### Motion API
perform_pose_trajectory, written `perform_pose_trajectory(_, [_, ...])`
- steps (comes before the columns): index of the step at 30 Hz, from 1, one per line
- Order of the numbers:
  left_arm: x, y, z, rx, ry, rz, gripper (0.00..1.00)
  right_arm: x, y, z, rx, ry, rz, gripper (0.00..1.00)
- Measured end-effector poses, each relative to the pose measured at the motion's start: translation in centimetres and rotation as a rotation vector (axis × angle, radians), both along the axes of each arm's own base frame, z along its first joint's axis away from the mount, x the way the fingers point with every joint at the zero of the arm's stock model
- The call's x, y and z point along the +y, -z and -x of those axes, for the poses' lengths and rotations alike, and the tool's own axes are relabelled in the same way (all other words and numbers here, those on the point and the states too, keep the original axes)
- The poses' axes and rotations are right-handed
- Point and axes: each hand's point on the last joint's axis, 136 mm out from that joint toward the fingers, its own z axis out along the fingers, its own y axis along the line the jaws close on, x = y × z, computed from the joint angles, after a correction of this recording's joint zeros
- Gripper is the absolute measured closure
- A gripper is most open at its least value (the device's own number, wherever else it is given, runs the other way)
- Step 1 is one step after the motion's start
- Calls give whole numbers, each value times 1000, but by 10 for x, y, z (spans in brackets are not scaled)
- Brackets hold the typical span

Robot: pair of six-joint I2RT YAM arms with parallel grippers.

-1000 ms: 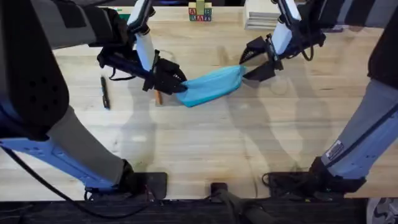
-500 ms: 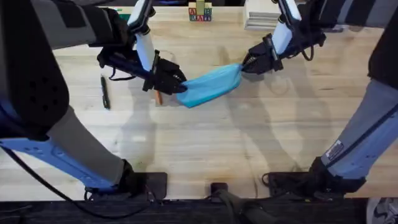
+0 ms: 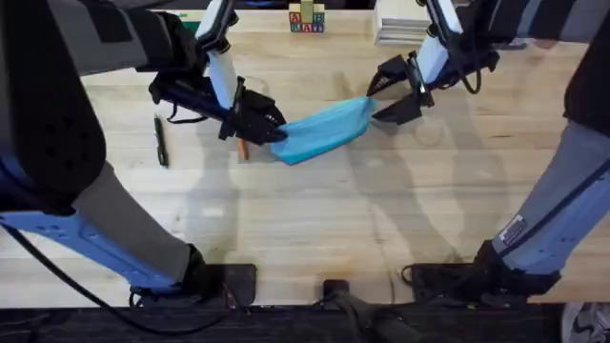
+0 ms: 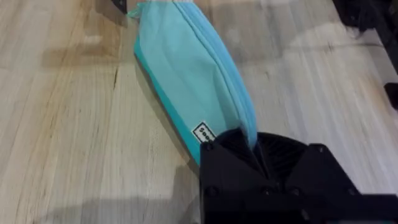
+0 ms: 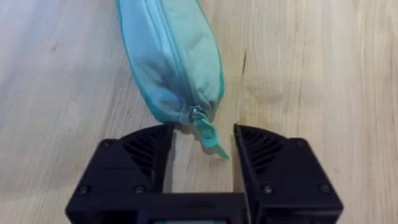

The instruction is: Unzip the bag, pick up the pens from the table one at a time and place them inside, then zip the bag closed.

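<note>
The light blue bag [image 3: 324, 131] lies slanted on the table [image 3: 315, 219], its zipper shut as far as I can see. My left gripper [image 3: 274, 131] is shut on the bag's left end; the left wrist view shows the bag [image 4: 186, 74] running away from the clamped fingers [image 4: 249, 155]. My right gripper [image 3: 383, 93] is open at the bag's right end. In the right wrist view the zipper pull [image 5: 206, 134] hangs loose between the spread fingers [image 5: 264, 152], off the bag [image 5: 171, 56]. A black pen [image 3: 160, 141] lies at the left. An orange pen [image 3: 242, 150] peeks out under the left gripper.
Coloured letter blocks [image 3: 306, 19] and a stack of white sheets [image 3: 400, 27] sit at the table's far edge. Bare wood stretches across the front half of the table.
The right gripper was open a second ago, shut at the bag's right end half a second ago, and has opened again. The bag and the left gripper have stayed put.
</note>
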Motion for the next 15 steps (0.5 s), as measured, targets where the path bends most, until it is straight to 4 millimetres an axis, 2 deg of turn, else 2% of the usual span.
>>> perform_pose_trajectory(1, [0,0,0,0,0,0,959,0,0,0,-1,0,-1,378])
perform_pose_trajectory(2, [0,0,0,0,0,0,959,0,0,0,-1,0,-2,372])
perform_pose_trajectory(5, [0,0,0,0,0,0,959,0,0,0,-4,-2,-2,420])
perform_pose_trajectory(13, [0,0,0,0,0,0,959,1,0,-1,-8,-3,-2,393])
perform_pose_trajectory(15, [0,0,0,0,0,0,959,2,0,-1,-8,-5,-2,434])
